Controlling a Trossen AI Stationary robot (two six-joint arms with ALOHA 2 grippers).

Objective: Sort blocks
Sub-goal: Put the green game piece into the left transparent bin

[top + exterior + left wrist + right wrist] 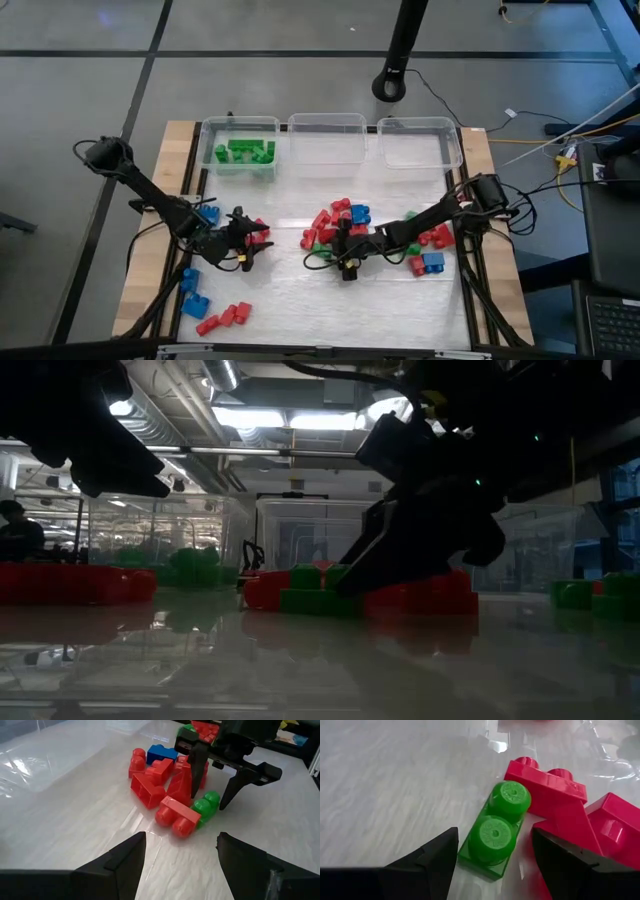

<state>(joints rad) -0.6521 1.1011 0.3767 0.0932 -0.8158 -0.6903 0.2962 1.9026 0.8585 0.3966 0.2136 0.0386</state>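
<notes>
Red, green and blue studded blocks lie in clusters on the table. The main pile (pixel 335 225) sits at the middle. My right gripper (pixel 347 265) is open, low at this pile's near side. In the right wrist view a green two-stud block (pixel 497 827) lies flat on the table between its fingers (pixel 432 855), beside red blocks (pixel 555 790); no touch shows. The left wrist view shows the same green block (pixel 206 804) under the right gripper (pixel 227 790). My left gripper (pixel 250 245) is open, left of the pile, facing it and holding nothing.
Three clear bins line the far edge: the left one (pixel 240 150) holds green blocks, the middle (pixel 327 135) and right (pixel 420 142) show none. Blue and red blocks (pixel 205 305) lie near the left front; red and blue ones (pixel 430 262) at the right. A person (pixel 15 532) shows beyond the table.
</notes>
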